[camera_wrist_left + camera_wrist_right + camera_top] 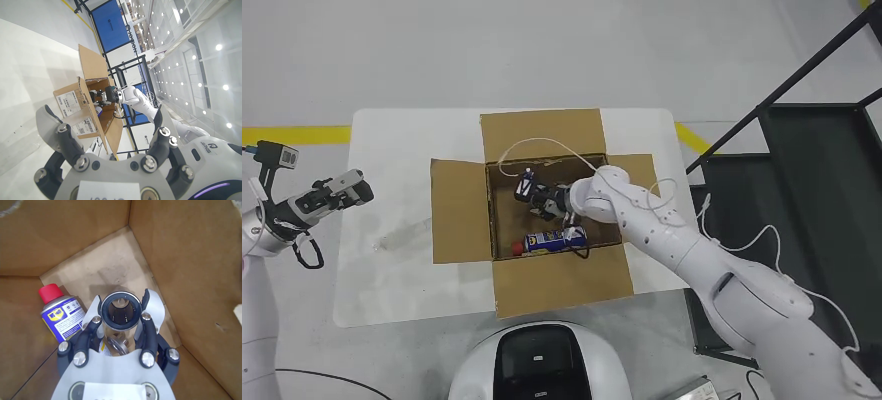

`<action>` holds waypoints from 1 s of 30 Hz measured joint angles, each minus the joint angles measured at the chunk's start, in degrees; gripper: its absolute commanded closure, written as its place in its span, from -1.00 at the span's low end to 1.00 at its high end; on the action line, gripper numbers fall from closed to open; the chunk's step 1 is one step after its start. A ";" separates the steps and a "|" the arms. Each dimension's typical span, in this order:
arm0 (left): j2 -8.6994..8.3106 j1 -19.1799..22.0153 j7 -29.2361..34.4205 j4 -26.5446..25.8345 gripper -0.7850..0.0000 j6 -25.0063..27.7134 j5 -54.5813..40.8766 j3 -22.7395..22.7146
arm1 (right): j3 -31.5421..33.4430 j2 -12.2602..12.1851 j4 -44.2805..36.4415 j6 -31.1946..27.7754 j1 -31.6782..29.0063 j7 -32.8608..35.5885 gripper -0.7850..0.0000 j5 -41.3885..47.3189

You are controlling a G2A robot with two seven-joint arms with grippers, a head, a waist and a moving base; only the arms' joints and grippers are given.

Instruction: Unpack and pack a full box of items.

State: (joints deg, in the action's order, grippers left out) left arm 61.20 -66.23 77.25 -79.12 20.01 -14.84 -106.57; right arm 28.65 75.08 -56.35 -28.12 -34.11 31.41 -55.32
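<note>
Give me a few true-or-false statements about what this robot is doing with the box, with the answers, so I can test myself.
1. The right gripper is down inside the cardboard box. True.
2. The right gripper is empty. False: it is letting go of a metal cylinder.
3. The spray can in the box has a blue cap. False: the cap is red.
4. The left gripper is open, holds nothing and is away from the box. True.
</note>
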 measured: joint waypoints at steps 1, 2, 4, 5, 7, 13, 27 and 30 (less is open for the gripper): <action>0.00 0.00 0.00 0.00 -1.00 0.00 0.00 0.00 | -0.21 0.33 0.77 -0.08 0.22 -0.14 -1.00 -0.04; 0.00 0.00 0.00 0.00 -1.00 0.00 0.00 0.00 | -0.45 0.74 1.68 -0.26 0.50 -0.30 -1.00 -0.07; 0.00 0.00 0.00 0.00 -1.00 0.00 0.00 0.00 | -0.65 1.28 2.80 -0.61 0.88 -0.57 -1.00 -0.05; 0.00 0.00 0.00 0.00 -1.00 0.00 0.00 0.00 | -0.69 1.56 3.27 -0.99 1.11 -0.69 -1.00 0.02; 0.00 0.00 0.00 0.00 -1.00 0.00 0.00 0.00 | -0.53 1.82 3.38 -1.64 1.46 -0.69 -1.00 0.13; 0.00 0.00 0.00 0.00 -1.00 0.00 0.00 0.00 | 2.21 0.55 -1.01 -3.57 0.72 0.61 -1.00 -0.46; -0.13 -0.40 -3.17 0.64 -1.00 -1.49 -0.60 2.69 | 29.17 -11.52 -31.83 -15.38 -20.95 8.28 -1.00 10.51; -0.14 1.00 -3.11 3.13 -1.00 -1.35 -1.81 4.61 | 35.74 -13.43 -36.36 -15.65 -26.99 10.62 -1.00 15.30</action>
State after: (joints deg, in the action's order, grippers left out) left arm 61.06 -65.23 74.14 -75.99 18.66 -16.66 -101.95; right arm 64.38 61.65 -92.71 -43.77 -61.10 42.03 -40.02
